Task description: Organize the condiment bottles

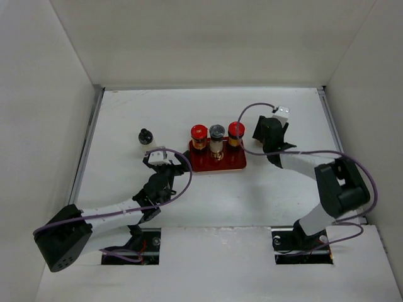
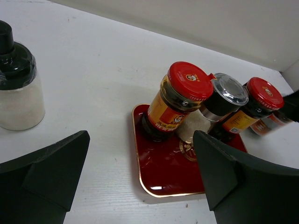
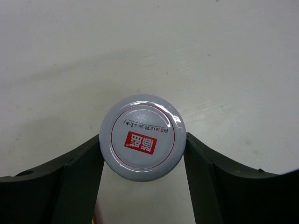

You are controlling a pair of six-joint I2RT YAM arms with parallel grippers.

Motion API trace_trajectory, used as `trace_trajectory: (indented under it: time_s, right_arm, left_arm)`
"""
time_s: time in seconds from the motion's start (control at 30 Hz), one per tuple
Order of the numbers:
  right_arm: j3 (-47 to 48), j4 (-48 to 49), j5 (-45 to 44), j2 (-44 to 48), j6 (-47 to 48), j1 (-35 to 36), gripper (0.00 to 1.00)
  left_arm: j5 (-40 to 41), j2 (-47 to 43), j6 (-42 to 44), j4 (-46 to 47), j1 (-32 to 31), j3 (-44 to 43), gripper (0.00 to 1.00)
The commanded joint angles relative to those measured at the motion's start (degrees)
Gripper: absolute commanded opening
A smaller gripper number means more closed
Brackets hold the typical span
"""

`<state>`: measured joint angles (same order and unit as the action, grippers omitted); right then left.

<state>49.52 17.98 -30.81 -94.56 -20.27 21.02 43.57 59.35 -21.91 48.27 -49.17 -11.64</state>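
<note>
Although the top view hides whatever sits beneath the right tool (image 1: 272, 134), the right wrist view settles it: both fingers (image 3: 70, 186) press against the sides of a white-capped jar (image 3: 142, 137), pinching it. Whether its base rests on the worktop (image 1: 126, 113) cannot be told. This tool stands right of the red tray (image 1: 217, 163), toward the far right corner.

The tray lies mid-worktop and carries three jars in a row: left red-capped jar (image 1: 199, 133), grey-capped jar (image 1: 216, 132), right red-capped jar (image 1: 236, 130). The left wrist view shows their contents, dark brown under the red caps and pale under the grey.

The left tool (image 1: 165, 158) is spread with nothing between, just beside the tray's left edge. The black-capped jar (image 1: 145, 135) stands apart, toward the left edge.
</note>
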Motion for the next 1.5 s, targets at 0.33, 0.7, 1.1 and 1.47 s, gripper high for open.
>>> trace_trajectory:
  time_s: [0.33, 0.7, 1.1, 1.47]
  right_arm:
    - [-11.2, 4.8, -7.3, 23.0, -3.0, 17.4, 0.57]
    - [-7.6, 8.3, -7.5, 12.7, -3.0, 26.5, 0.59]
    - [-6.2, 9.4, -9.3, 8.5, -3.4, 30.2, 0.83]
    - [-13.6, 6.1, -15.7, 27.9, 2.7, 32.7, 1.0]
  left_arm:
    - [0.4, -1.1, -0.6, 3.3, 0.4, -1.9, 0.95]
    - [0.0, -0.8, -0.7, 3.1, 2.2, -1.6, 0.95]
    - [3.8, -2.1, -0.7, -1.5, 5.5, -2.2, 0.94]
    - [8.9, -9.2, -2.5, -17.5, 8.8, -6.9, 0.99]
